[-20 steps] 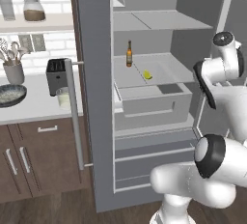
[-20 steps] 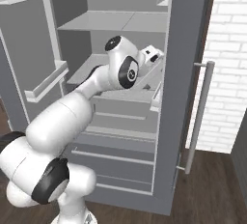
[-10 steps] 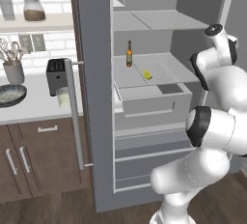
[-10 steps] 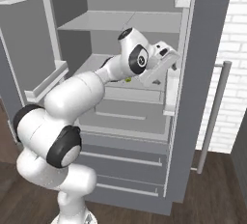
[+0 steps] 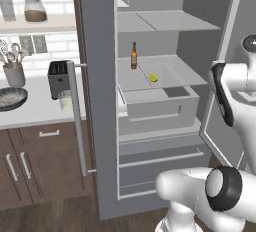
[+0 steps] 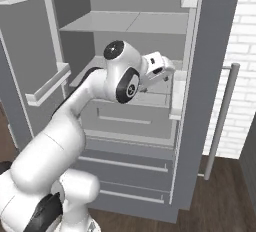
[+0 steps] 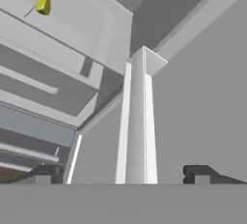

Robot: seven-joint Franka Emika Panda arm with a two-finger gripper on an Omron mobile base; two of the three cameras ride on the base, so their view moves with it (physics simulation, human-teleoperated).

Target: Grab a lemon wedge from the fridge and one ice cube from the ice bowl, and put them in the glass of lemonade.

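Arm has swung right since the earlier frame; end effector (image 6: 167,71) is now by the right door shelf, jaws wide apart, holding nothing. Lemon wedge (image 5: 152,77) sits on the fridge (image 5: 95,51) shelf beside the brown bottle (image 5: 133,56). Glass of lemonade (image 5: 66,101) stands on the worktop (image 5: 35,111) near the ice bowl (image 5: 11,98).

So the fridge (image 5: 97,126) is open, with the lemon wedge (image 5: 152,77) on its middle shelf, a bottle (image 5: 133,56) just behind and left of it, a drawer (image 5: 157,107) right below. From the wide-open gripper (image 7: 120,179), the wedge is well ahead, off left; the door bin (image 7: 137,121) is straight ahead.
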